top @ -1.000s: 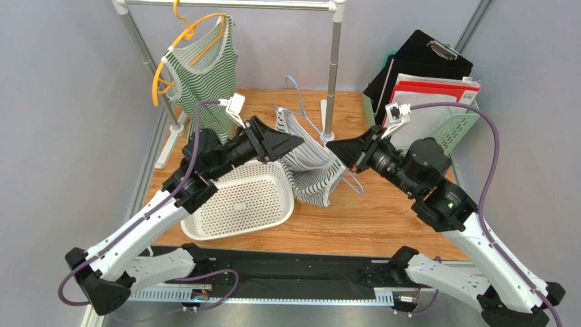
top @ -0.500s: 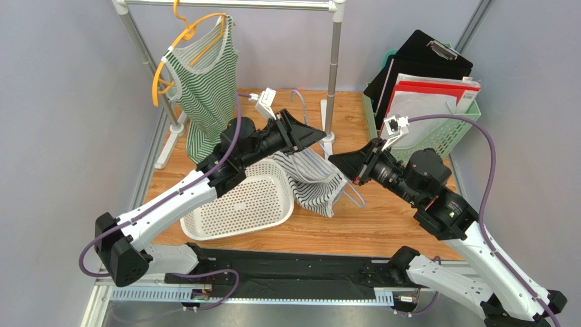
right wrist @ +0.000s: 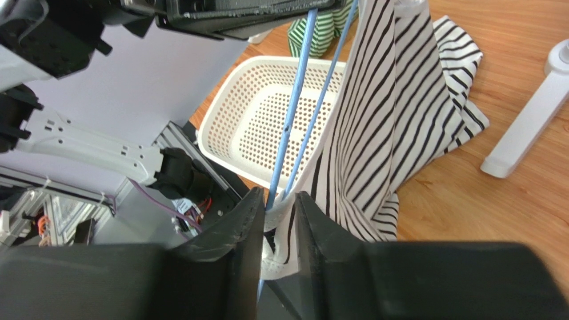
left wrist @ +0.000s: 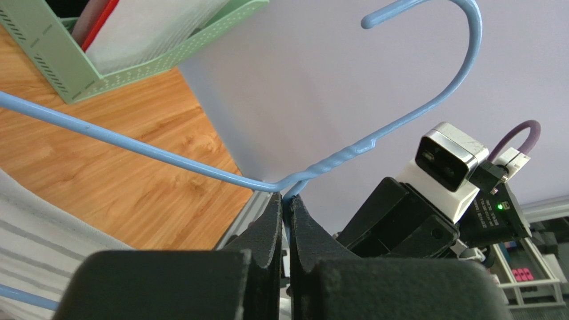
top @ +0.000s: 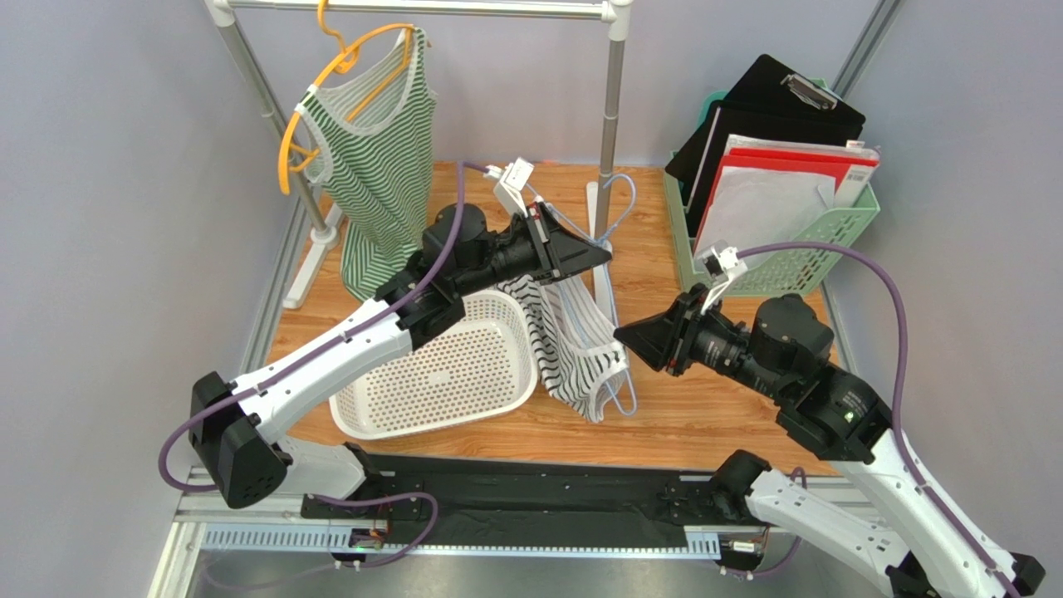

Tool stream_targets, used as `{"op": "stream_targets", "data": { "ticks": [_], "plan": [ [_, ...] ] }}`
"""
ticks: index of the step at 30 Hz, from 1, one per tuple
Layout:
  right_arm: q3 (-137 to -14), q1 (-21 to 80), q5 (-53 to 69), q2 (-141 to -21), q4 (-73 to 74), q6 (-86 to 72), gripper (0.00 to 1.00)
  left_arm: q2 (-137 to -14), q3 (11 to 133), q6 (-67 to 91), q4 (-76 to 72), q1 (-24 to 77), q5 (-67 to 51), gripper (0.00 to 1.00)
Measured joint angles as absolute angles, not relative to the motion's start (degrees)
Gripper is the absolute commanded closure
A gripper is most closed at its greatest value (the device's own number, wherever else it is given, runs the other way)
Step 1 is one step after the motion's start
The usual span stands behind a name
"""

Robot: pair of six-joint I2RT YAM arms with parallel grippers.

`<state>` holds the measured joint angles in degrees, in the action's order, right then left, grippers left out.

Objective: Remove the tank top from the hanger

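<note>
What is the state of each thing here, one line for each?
left gripper, shut on the blue hanger
right gripper, slightly open around the hanger's lower wire
blue hanger, held up, inside the tank top
tank top, hanging on the blue hanger
white basket, empty
green top, hung on the rack

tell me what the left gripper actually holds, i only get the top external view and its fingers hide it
Observer: the left wrist view shows the left gripper shut on the blue hanger, at the base of its twisted neck under the hook.
Operator: and the right one
Observer: its wrist view shows the right gripper with fingers slightly apart, the hanger's wire and an edge of the striped tank top in the gap.
</note>
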<state>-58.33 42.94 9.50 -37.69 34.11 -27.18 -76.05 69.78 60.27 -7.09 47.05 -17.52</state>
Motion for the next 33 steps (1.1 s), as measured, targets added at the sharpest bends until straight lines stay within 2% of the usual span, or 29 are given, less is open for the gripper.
{"op": "stream_targets", "data": {
  "ticks": [2,4,9,10,15,19,22,26,33],
  "plan": [
    [-58.33,42.94,9.58,-36.80,35.97,-25.63,0.47,-76.79,70.70,60.16,-6.20,47.37,-18.85,1.00],
    [-58.33,42.94,9.76,-35.53,38.72,-24.27,0.41,-76.93,71.29,60.05,-5.39,47.77,-20.08,1.00],
    [-59.46,42.94,9.56,-31.79,46.46,-20.58,0.33,-76.62,74.02,58.85,-1.83,48.99,-23.81,1.00],
    [-59.75,42.94,9.54,-31.20,47.68,-20.10,0.29,-76.29,74.11,58.70,-1.23,49.15,-24.60,1.00],
    [-60.16,42.94,8.75,-27.14,52.82,-18.63,0.23,-73.23,74.11,57.89,2.13,50.26,-28.18,1.00],
    [-60.45,42.94,10.96,-24.36,56.82,-17.61,0.11,-69.76,74.26,57.30,4.71,51.11,-29.74,1.00],
    [-60.75,42.94,15.86,-22.28,56.90,-17.43,0.09,-67.16,74.39,56.49,6.74,51.57,-29.50,1.00],
    [-61.98,42.94,22.81,-20.82,55.27,-16.14,0.12,-65.56,74.70,56.23,7.57,51.81,-29.78,1.00],
    [-59.79,42.94,21.39,-20.95,52.23,-13.17,0.13,-65.71,74.96,56.25,9.28,52.69,-33.08,1.00]
  ]
}}
